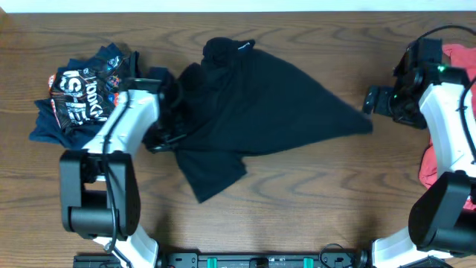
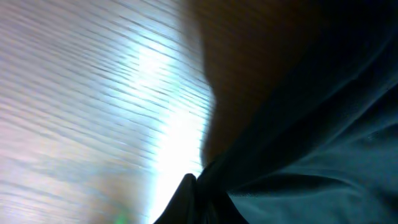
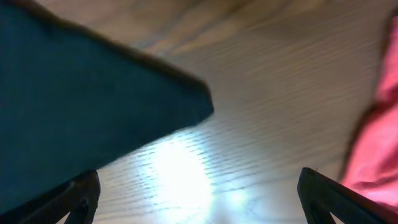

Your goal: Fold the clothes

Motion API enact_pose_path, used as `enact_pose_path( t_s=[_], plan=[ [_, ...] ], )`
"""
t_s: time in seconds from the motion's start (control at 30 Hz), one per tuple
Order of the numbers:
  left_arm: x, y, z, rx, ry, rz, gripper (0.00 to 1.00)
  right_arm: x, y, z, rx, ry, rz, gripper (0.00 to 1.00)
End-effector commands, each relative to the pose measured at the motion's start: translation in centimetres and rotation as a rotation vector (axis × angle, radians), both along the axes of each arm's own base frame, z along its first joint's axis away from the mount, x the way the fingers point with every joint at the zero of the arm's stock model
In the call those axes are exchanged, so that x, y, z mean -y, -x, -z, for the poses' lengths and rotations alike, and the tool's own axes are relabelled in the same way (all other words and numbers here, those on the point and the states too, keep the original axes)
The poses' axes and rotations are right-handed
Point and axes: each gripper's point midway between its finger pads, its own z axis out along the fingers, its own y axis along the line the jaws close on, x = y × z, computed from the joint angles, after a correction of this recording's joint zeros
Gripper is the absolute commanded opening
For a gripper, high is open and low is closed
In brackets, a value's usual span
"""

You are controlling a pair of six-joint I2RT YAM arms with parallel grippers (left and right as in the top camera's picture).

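Black T-shirt (image 1: 260, 104) lies between your arms, long axis left-right. Its pointed corner is just beside your right gripper (image 1: 370, 100), fingers wide apart, nothing held. Left gripper (image 1: 165, 130) sits at the shirt's left edge; can't tell if clamped. Right arm's nearer that corner.

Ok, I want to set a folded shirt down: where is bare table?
Bare table lies in front of the black T-shirt, out to the near edge, and behind its slanted edge. Crowded at left: printed garment and left arm. Coral-red garment fills the right edge.
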Motion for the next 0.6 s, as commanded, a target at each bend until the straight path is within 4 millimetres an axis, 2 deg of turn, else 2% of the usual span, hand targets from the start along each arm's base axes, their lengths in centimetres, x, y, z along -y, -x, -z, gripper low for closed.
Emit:
enact_pose_path(
  t_s=[0.0, 0.03, 0.1, 0.13, 0.27, 0.4, 0.57],
  plan=[
    [-0.1, 0.2, 0.1, -0.009, 0.014, 0.008, 0.12, -2.1, 1.3, 2.0, -0.028, -0.119, 0.01, 0.98],
    [0.0, 0.2, 0.1, -0.01, 0.022, 0.007, 0.16, -2.7, 1.7, 2.6, -0.039, -0.149, 0.008, 0.97],
    [0.3, 0.4, 0.1, -0.015, 0.025, 0.016, 0.17, -3.9, 2.8, 4.2, -0.066, -0.208, 0.021, 0.95],
    [0.4, 0.4, 0.1, -0.018, 0.024, 0.019, 0.25, -4.5, 3.3, 4.9, -0.079, -0.235, 0.031, 0.95],
    [0.9, 0.6, 0.1, -0.022, 0.024, 0.035, 0.26, -6.0, 4.9, 7.8, -0.099, -0.29, 0.043, 0.94],
    [1.1, 0.8, 0.0, -0.027, 0.024, 0.043, 0.26, -5.9, 4.2, 10.2, -0.018, -0.283, 0.078, 0.94],
    [1.2, 1.6, -0.1, -0.06, 0.029, 0.043, 0.26, -5.5, 2.7, 11.5, 0.098, -0.272, 0.107, 0.91]
  ],
)
